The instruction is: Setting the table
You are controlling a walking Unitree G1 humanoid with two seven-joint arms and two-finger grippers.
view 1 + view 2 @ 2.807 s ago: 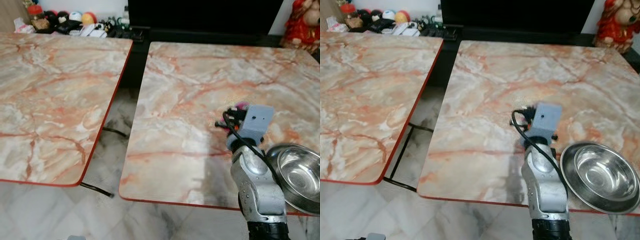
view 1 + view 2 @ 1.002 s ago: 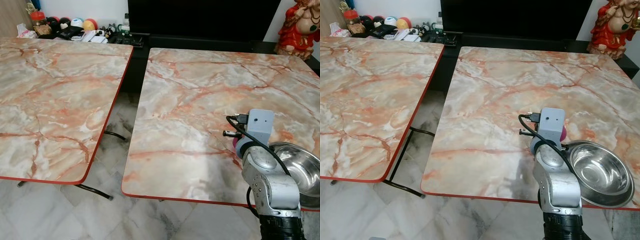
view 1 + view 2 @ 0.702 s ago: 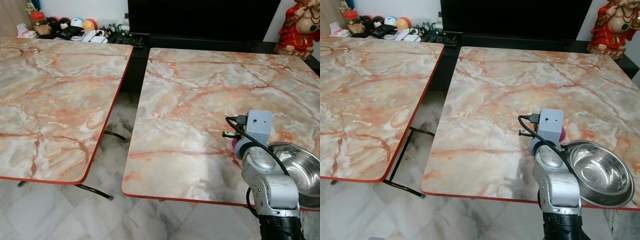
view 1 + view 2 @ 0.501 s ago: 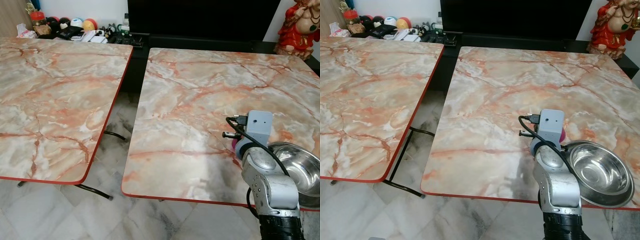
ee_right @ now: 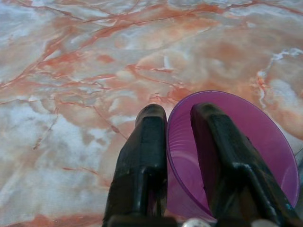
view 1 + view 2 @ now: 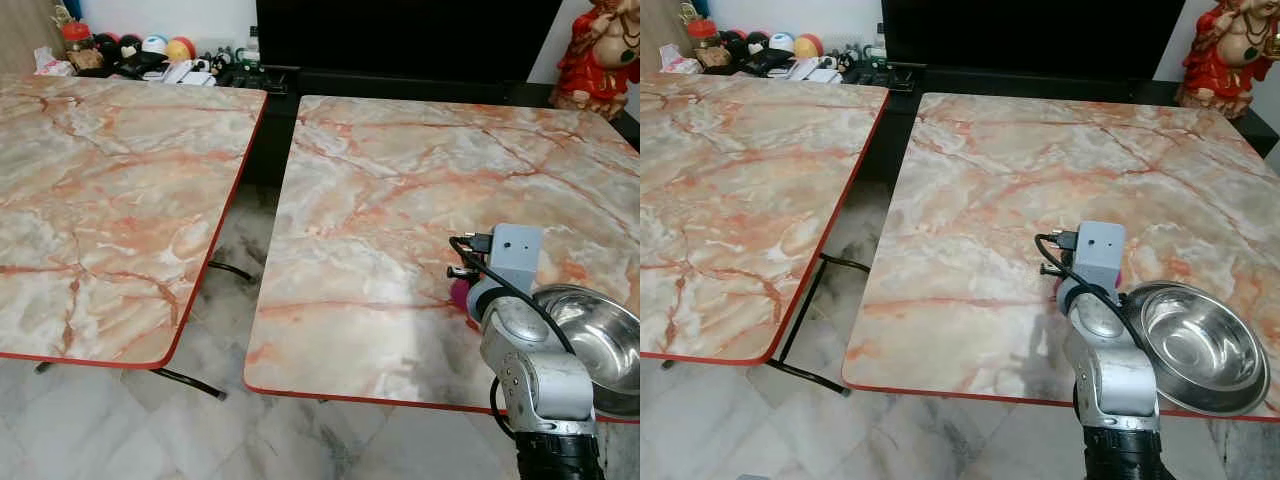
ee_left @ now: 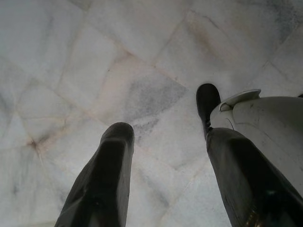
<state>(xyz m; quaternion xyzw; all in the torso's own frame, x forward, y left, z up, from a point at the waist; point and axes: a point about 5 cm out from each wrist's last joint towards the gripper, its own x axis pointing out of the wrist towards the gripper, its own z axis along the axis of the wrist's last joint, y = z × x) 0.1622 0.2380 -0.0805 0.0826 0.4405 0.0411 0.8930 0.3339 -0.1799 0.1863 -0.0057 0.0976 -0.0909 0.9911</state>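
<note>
Right arm: the silver arm point(image 6: 1108, 385) rises from the near edge of the marble bench point(image 6: 1040, 180) and bends forward at the wrist, so its grey camera block point(image 6: 1099, 254) sits over the bench top, pointing away from the robot.
Right gripper: the right gripper point(image 5: 177, 118) reaches low over the bench surface, its two black fingers point(image 5: 144, 161) parted astride the rim of a purple cup; one finger lies outside the wall and the other inside the mouth.
Purple cup: the purple cup point(image 5: 236, 142) is at the gripper tip, tilted with its open mouth facing back toward the wrist camera; from the head views only a sliver of pink-purple point(image 6: 460, 294) peeps out beside the wrist, just above the bench.
Steel bowl: a steel bowl point(image 6: 1195, 345) stands upright on the bench just to the right of the gripper's wrist, close by the near edge, its rim beside the arm.
Left arm: it hangs idle, with the left gripper point(image 7: 163, 120) pointing down at the pale marble floor point(image 7: 94, 71), its fingers apart and holding nothing.
Second bench: another marble bench point(image 6: 110, 190) stands well apart to the left of the right gripper, across a gap.
Far side: a red figurine point(image 6: 1230, 50) stands beyond the bench's far right corner.
</note>
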